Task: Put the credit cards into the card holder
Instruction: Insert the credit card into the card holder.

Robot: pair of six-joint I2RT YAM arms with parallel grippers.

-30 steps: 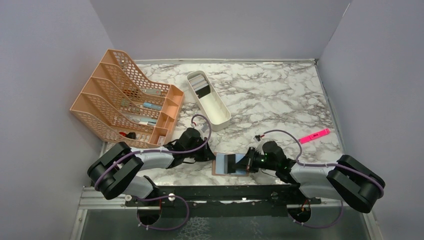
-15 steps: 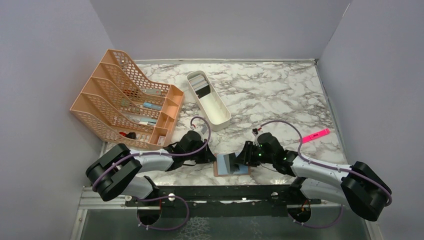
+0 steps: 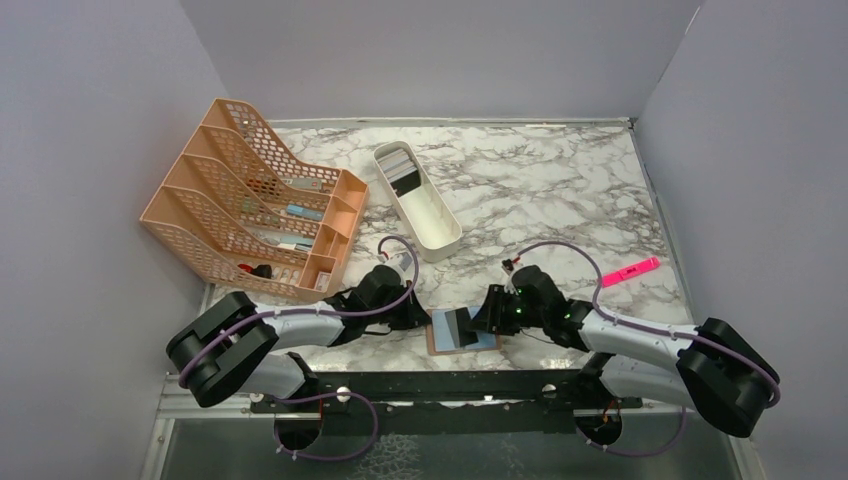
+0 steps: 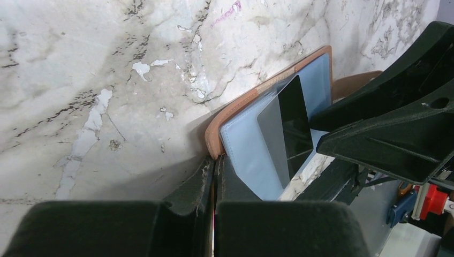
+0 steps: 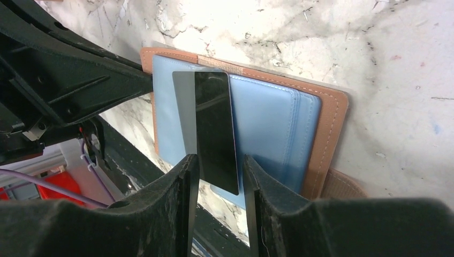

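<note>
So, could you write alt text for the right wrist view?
An open tan card holder with blue pockets lies on a marble table. A dark card sits on it inside the open right gripper; the left gripper touches its edge.

Marble table (image 3: pixel 540 190) bears rack (image 3: pixel 250 205), tray (image 3: pixel 445 232), highlighter (image 3: pixel 630 270) and open card holder (image 3: pixel 485 340).

We watch the right hand (image 5: pixel 220 160) loosen. Its jaws, shut a second ago, now stand apart on either side of the dark card (image 5: pixel 211 118), with a sliver of gap at one finger. The right hand has barely moved across the tabletop (image 3: pixel 540 190), and the card sits in about the same place over the card holder (image 5: pixel 278 128).
</note>
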